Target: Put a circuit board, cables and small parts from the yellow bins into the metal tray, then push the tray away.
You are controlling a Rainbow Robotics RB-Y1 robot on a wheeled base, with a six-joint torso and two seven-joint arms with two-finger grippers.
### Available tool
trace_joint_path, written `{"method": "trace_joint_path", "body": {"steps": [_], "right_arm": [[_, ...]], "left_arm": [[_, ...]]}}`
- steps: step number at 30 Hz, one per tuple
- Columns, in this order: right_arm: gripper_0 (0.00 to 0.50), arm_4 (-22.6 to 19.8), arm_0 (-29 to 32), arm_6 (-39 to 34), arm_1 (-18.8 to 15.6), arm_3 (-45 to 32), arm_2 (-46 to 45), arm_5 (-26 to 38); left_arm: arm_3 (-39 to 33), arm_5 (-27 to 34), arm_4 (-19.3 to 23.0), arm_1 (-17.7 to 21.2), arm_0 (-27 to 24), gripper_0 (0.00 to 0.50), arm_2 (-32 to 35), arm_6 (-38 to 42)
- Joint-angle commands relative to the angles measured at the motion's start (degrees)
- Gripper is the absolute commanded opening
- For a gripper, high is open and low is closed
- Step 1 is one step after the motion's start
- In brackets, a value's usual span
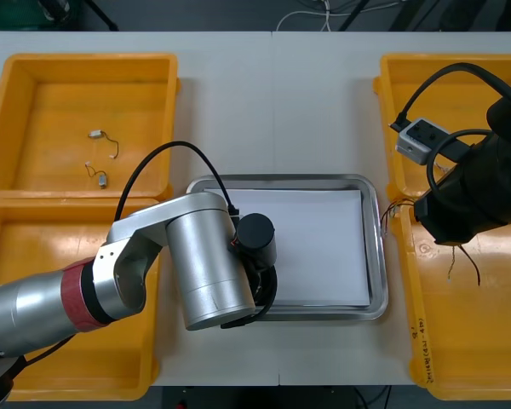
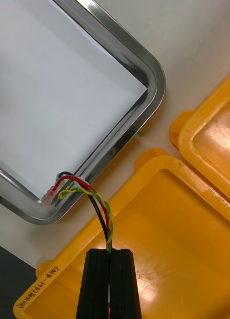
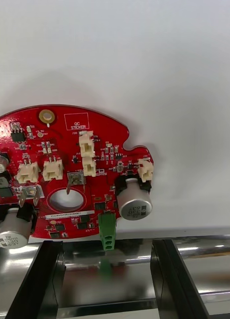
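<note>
A round red circuit board (image 3: 70,169) lies on the white inside of the metal tray (image 1: 370,192), just past its shiny near rim (image 3: 119,259). My left gripper (image 3: 107,281) stands open over that rim, its fingers (image 3: 45,279) short of the board and apart from it. In the front view the left arm (image 1: 204,256) covers the tray's near-left corner and hides the board. My right gripper (image 2: 111,279) is shut on a red and yellow cable (image 2: 102,214). The cable's loose ends (image 2: 60,192) hang over a tray corner rim (image 2: 154,84), at the tray's right side (image 1: 392,210).
Two small metal parts (image 1: 98,134) (image 1: 98,176) lie in the far left yellow bin (image 1: 17,77). A grey-white box (image 1: 422,139) with a black lead is the camera on my right arm, above the far right bin. A thin dark cable (image 1: 467,262) shows in the near right bin (image 1: 426,341), which lies under the right gripper (image 2: 184,239).
</note>
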Motion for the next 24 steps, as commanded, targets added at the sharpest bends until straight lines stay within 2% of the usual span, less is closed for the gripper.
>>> {"method": "trace_joint_path", "body": {"steps": [1,8,17,24], "right_arm": [[0.0,1.0,-1.9,-1.5,1.5,-0.4,0.2,0.6],[0.0,1.2,-1.9,-2.0,2.7,-0.4,0.2,0.8],[0.0,0.7,-2.6,-1.9,2.8,-1.6,2.7,-1.0],[0.0,2.3,-6.8,-1.5,3.7,-2.1,10.3,-2.4]], "left_arm": [[-0.6,-0.6,-0.6,-1.6,-2.2,0.5,-0.7,4.2],[-1.5,2.0,0.4,-1.6,-2.7,0.5,1.8,3.3],[-4.5,11.7,6.4,-1.4,-5.9,0.5,8.1,1.5],[-5.1,16.8,11.5,-0.2,-9.7,0.5,13.2,0.9]]}}
